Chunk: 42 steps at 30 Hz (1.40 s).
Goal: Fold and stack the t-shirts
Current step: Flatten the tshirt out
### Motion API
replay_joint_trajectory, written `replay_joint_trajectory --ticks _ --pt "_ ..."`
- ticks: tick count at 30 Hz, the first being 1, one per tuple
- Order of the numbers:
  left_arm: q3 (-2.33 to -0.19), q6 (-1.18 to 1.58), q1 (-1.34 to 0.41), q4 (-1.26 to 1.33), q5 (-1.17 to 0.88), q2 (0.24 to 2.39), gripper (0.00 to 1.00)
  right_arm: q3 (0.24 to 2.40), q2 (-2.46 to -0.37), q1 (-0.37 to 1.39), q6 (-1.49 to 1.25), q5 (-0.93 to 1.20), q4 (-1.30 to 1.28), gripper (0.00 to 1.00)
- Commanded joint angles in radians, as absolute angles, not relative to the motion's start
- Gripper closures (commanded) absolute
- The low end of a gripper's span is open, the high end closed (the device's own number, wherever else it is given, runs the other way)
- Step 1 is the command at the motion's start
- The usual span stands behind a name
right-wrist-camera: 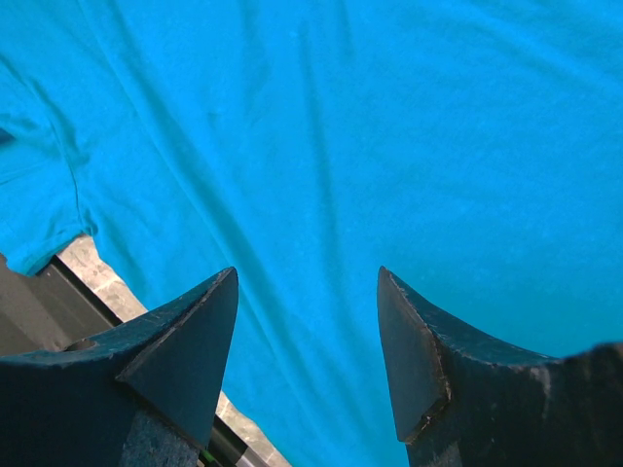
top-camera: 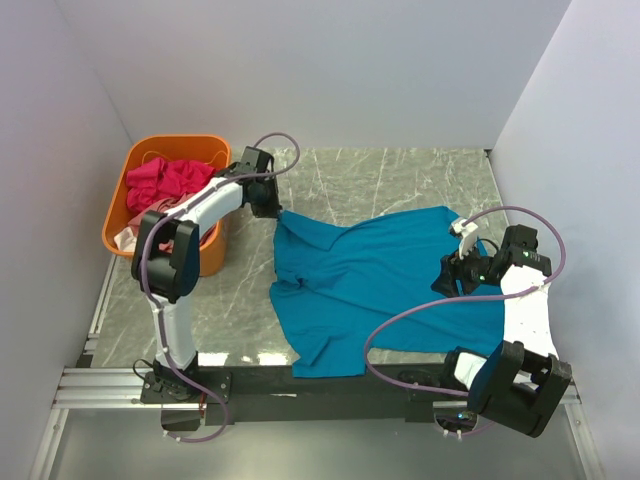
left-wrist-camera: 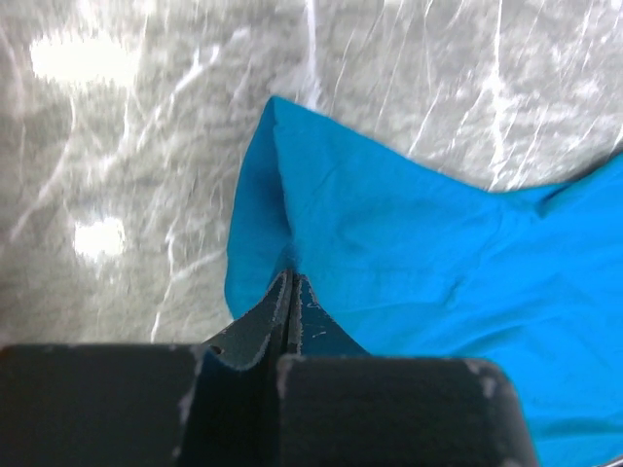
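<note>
Inside the basket [top-camera: 178, 141] lie magenta shirt [top-camera: 165, 180], perhaps salmon shirt [top-camera: 127, 238]; left jaws clamp teal shirt [top-camera: 370, 270], right apart.

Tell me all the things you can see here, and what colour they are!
teal t-shirt: one, teal-blue, spread over the table's middle and right
magenta t-shirt: one, magenta-pink, bunched in the basket
salmon t-shirt: one, pale salmon-pink, low in the basket, mostly hidden
basket: one, orange, far left of the table
table: one, grey marble pattern, under everything
left gripper: one, black, shut on the teal t-shirt's far-left corner
right gripper: one, black, open above the teal t-shirt's right side
</note>
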<state>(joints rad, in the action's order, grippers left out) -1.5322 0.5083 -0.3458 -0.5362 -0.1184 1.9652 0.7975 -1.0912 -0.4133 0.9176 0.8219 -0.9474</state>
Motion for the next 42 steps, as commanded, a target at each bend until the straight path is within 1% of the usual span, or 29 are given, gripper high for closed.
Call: replay_joint_trajectory --ticks 1,8,10,14,16,18,20,24,42 --pt "-1.604 0.485 -0.334 -0.534 -0.118 2.008 1.0 0.819 -1.094 -0.42 0.93 0.845 -0.956 0.34" --pt "-1.661 0.472 -0.316 -0.541 -0.13 2.046 1.0 0.827 -1.097 -0.42 0.91 0.824 -0.93 0.34" --pt "-1.652 0.468 -0.316 -0.538 -0.13 2.033 1.0 0.839 -1.103 -0.42 0.891 0.807 -0.896 0.34" --pt "-1.569 0.486 -0.299 -0.537 -0.106 1.973 1.0 0.912 -1.147 -0.419 0.891 0.827 -0.931 0.34" --pt "-1.485 0.515 -0.285 -0.505 -0.133 1.944 0.81 0.92 -1.166 -0.417 0.885 0.842 -0.939 0.34" --pt "-1.431 0.528 -0.285 -0.476 -0.147 1.913 0.64 0.91 -1.167 -0.414 0.876 0.856 -0.93 0.34" --pt "-1.376 0.535 -0.285 -0.465 -0.163 1.899 0.61 0.881 -1.164 -0.408 0.859 0.859 -0.907 0.34" --pt "-1.336 0.531 -0.284 -0.448 -0.175 1.905 0.6 0.841 -1.154 -0.405 0.848 0.862 -0.884 0.34" --pt "-1.443 0.522 -0.285 -0.466 -0.229 2.046 0.62 0.844 -1.154 -0.405 0.845 0.868 -0.888 0.34"
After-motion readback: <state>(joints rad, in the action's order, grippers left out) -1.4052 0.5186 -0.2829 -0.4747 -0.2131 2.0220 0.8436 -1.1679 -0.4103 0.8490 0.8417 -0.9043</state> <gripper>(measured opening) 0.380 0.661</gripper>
